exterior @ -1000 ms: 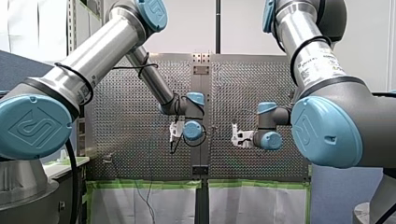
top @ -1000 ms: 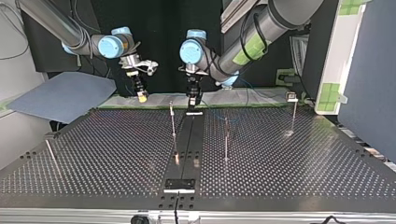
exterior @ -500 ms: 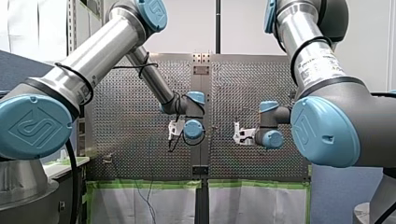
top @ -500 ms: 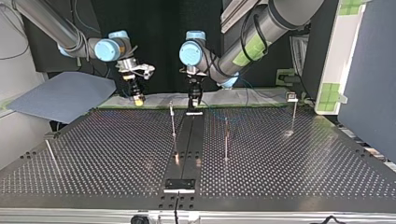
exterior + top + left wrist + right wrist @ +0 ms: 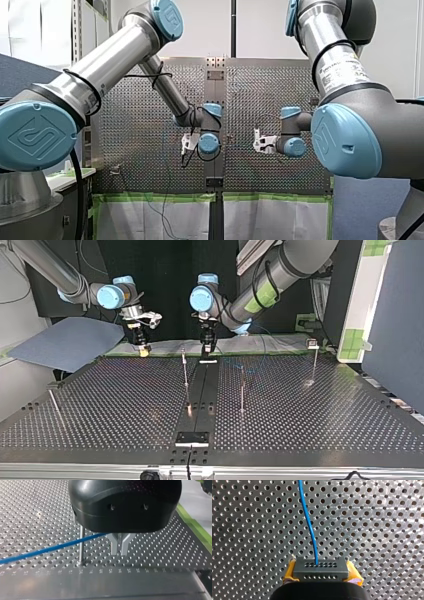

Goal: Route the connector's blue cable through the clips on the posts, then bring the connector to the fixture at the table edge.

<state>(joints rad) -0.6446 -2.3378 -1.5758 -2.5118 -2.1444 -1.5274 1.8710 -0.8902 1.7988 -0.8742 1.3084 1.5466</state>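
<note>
In the right wrist view my right gripper (image 5: 322,575) is shut on the black connector (image 5: 320,567), a yellow pad on each side. The blue cable (image 5: 308,522) leaves the connector and runs ahead over the perforated table. In the left wrist view my left gripper (image 5: 119,553) has its metal fingers pinched together where the blue cable (image 5: 50,550) reaches them, beside a thin post (image 5: 81,542). In the top view my right gripper (image 5: 144,350) hangs at the far left edge and my left gripper (image 5: 207,350) stands over the black strip's far end.
Several thin posts stand on the table: one (image 5: 185,369) beside the black strip (image 5: 200,390), one (image 5: 242,390) right of it, one (image 5: 315,362) far right, one (image 5: 54,405) near left. The fixture (image 5: 192,438) sits at the near edge. Green tape (image 5: 160,198) lines the front view's edge.
My right gripper has carried the connector toward the top view's left, away from my left gripper. My left gripper has barely shifted.
</note>
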